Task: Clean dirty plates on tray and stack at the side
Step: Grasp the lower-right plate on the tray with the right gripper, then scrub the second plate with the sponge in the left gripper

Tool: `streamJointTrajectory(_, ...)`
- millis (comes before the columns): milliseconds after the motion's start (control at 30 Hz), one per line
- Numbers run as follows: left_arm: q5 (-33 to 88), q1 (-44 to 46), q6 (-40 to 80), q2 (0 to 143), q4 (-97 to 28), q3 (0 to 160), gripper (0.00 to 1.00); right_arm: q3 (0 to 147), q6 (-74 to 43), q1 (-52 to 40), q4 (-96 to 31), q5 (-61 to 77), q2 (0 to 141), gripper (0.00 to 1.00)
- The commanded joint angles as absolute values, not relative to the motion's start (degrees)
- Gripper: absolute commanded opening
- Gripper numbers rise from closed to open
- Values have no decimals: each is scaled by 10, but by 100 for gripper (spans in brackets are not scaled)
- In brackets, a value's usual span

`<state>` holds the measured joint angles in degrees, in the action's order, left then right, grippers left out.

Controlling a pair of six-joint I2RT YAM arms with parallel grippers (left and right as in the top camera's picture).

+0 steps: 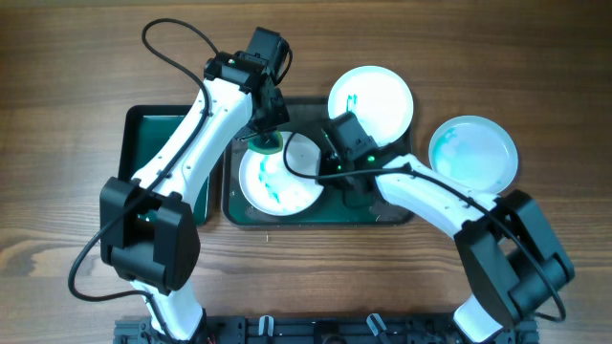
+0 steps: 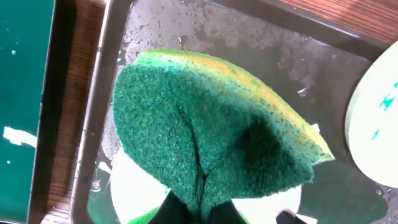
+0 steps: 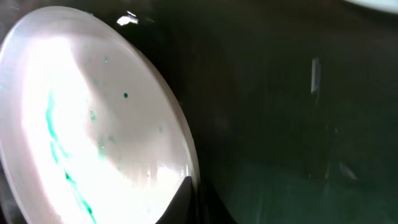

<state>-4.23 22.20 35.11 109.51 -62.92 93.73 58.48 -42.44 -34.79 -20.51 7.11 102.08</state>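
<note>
Plate A (image 1: 287,182) lies flat inside the tray (image 1: 306,216), in its left half at the centre of the overhead frame. Teal-green streaks run across its white face. Plate B (image 1: 371,100) sits at upper centre-right, overlapping the tray's upper rim, with a few small teal marks. Plate C (image 1: 473,153) rests on the bench (image 1: 57,96) at the right, apart from the tray, its face smeared pale teal.

The left pincer (image 1: 265,134) is above the upper edge of Plate A. It is closed on a green sponge (image 2: 211,137) with a yellow layer. The wrist view shows the sponge folded and pinched between the fingers (image 2: 186,214) over the wet tray floor.

The right pincer (image 1: 330,170) is at the right edge of Plate A, low over the tray. Its wrist view shows two dark fingertips (image 3: 186,202) at the plate's rim. How far it is open, and whether it grips the plate, cannot be told.

A side tray (image 1: 153,143) with a green floor lies left of the main tray.
</note>
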Motion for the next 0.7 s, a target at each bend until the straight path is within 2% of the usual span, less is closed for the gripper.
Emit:
streamJointTrajectory(0,-35,223,365,1080,-630,948,4,612,-420,-349,-204,93,1050,4)
streamJointTrajectory(33,-35,223,365,1080,-630,948,4,612,-420,-349,-206,93,1051,5)
streamJointTrajectory(133,-35,223,365,1080,-631,948,4,612,-394,-348,-203,86,1051,23)
streamJointTrajectory(233,-35,223,365,1080,-639,947,4,612,-341,-344,-191,86,1056,27)
streamJointTrajectory(300,-35,223,365,1082,-648,947,4,612,-331,-344,-188,91,1061,25)
streamJointTrajectory(333,-36,223,365,1086,-658,947,4,612,-332,-344,-181,99,1067,20)
streamJointTrajectory(400,-36,223,370,1089,-658,931,4,612,-361,-344,-169,104,1079,4)
streamJointTrajectory(667,-32,224,410,1089,-554,772,4,612,-452,-310,-167,121,1096,4)
